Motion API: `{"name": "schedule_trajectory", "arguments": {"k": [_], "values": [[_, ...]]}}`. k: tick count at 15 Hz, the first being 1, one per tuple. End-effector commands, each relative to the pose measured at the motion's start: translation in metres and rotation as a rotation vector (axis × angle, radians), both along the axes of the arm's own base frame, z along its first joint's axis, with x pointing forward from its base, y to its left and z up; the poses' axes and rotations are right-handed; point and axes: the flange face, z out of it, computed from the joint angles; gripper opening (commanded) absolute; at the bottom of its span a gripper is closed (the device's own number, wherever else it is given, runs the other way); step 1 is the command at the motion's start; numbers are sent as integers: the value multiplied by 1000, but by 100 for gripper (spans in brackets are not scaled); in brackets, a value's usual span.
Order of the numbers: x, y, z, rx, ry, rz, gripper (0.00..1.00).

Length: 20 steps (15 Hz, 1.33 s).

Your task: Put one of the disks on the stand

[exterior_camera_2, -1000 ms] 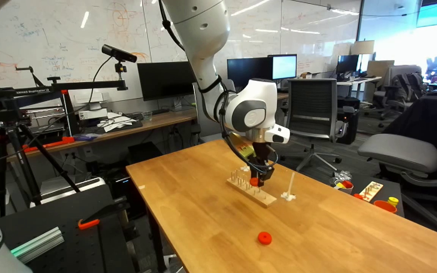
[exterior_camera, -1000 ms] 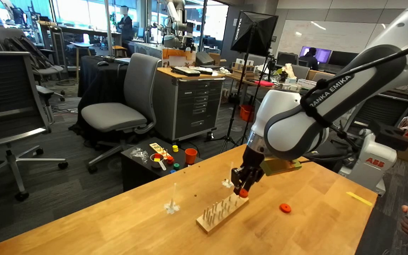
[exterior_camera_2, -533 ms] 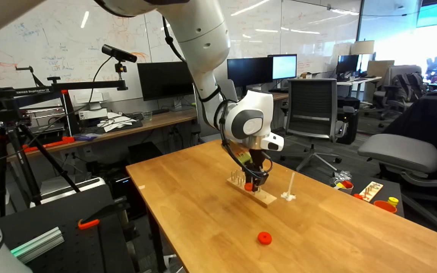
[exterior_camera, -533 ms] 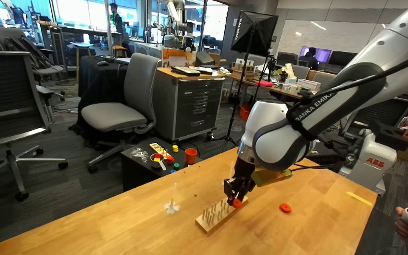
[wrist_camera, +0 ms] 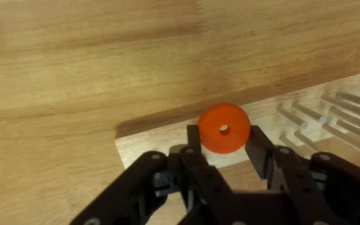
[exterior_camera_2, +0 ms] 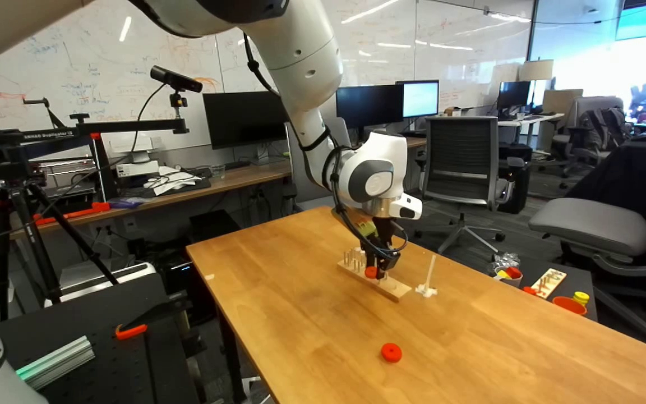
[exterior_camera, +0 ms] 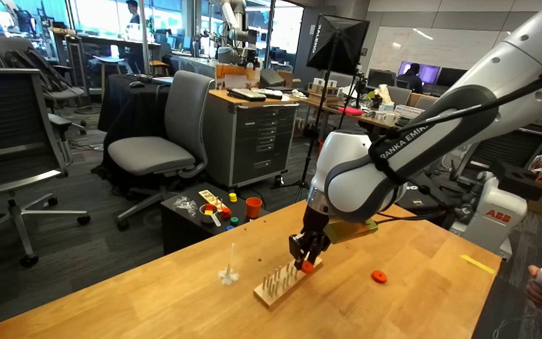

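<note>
Gripper (wrist_camera: pixel 224 133) clamped on opposite edges of a red-orange disk (wrist_camera: pixel 223 144) over the stand (wrist_camera: pixel 156 139), hole uncovered, presumably so a peg (wrist_camera: pixel 292 117) can pass through.

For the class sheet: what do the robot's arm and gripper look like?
The arm is glossy white with dark grey panels and lettering, partly readable as "RANKA". A thick black cable runs along it, fastened by black straps. Near its end are a shiny metal collar and a yellow-green box. The gripper is black, with two jointed jaws.
</note>
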Motion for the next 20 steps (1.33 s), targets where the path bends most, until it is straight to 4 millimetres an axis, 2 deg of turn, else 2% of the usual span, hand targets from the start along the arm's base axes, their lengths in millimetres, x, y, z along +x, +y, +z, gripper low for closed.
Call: {"name": "schedule_trajectory", "arguments": {"k": [1,6,14,20], "values": [[12,1,5,-27,-2,16,17],[16,-6,9,-39,-7,11,17],[13,-9,-13,-38,20,11,17],[21,-12,-5,-46,10,9,17]]}}
